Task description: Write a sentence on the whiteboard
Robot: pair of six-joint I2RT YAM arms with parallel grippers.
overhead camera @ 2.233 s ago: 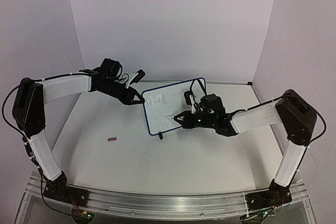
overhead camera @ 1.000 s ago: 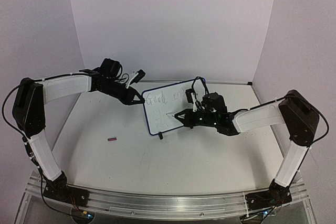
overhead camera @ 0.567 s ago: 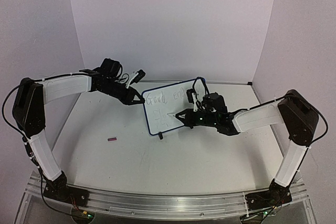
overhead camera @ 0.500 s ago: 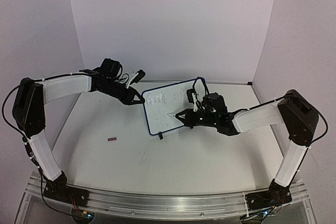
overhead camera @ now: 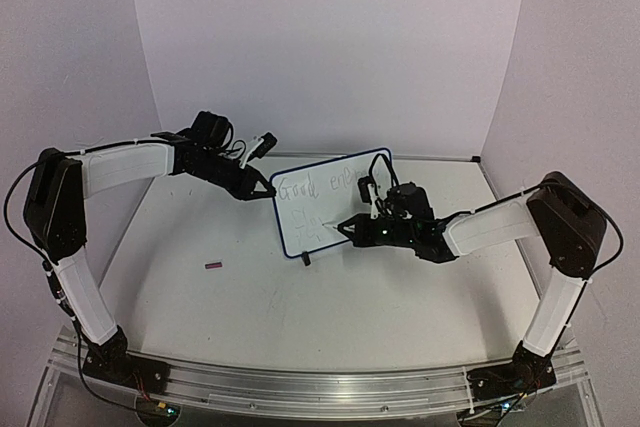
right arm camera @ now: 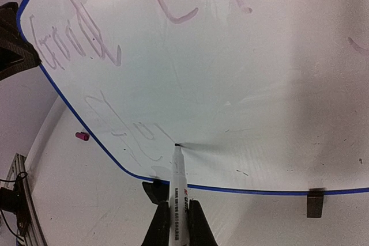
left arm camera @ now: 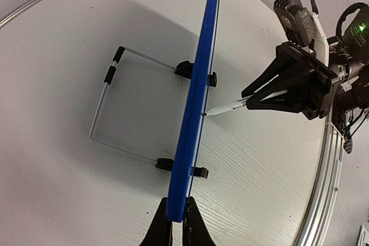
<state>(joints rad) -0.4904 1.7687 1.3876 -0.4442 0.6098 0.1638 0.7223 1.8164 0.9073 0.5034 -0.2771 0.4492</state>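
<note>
The whiteboard [overhead camera: 335, 209] stands upright on two black feet, blue-framed, mid-table. My left gripper [overhead camera: 268, 192] is shut on its upper left frame edge; from the left wrist I see the blue whiteboard edge [left arm camera: 199, 96] pinched between the left gripper's fingertips [left arm camera: 177, 203]. My right gripper [overhead camera: 347, 228] is shut on a white marker [right arm camera: 177, 182], whose black tip touches the whiteboard [right arm camera: 242, 67]. The sentence [right arm camera: 75, 44] reads "Good" and "ene…" on top. Faint strokes of its lower line [right arm camera: 124, 131] end at the tip. The same marker [left arm camera: 228, 106] meets the board's face.
A small pink marker cap [overhead camera: 213, 265] lies on the table left of the board, and the cap [right arm camera: 82, 136] shows again past the board's corner. A wire stand [left arm camera: 104, 102] props the board from behind. Walls close in at the back and sides.
My right gripper has shifted slightly right and down with the marker, the tip moving along the lower line. The left arm and the board have stayed still.
</note>
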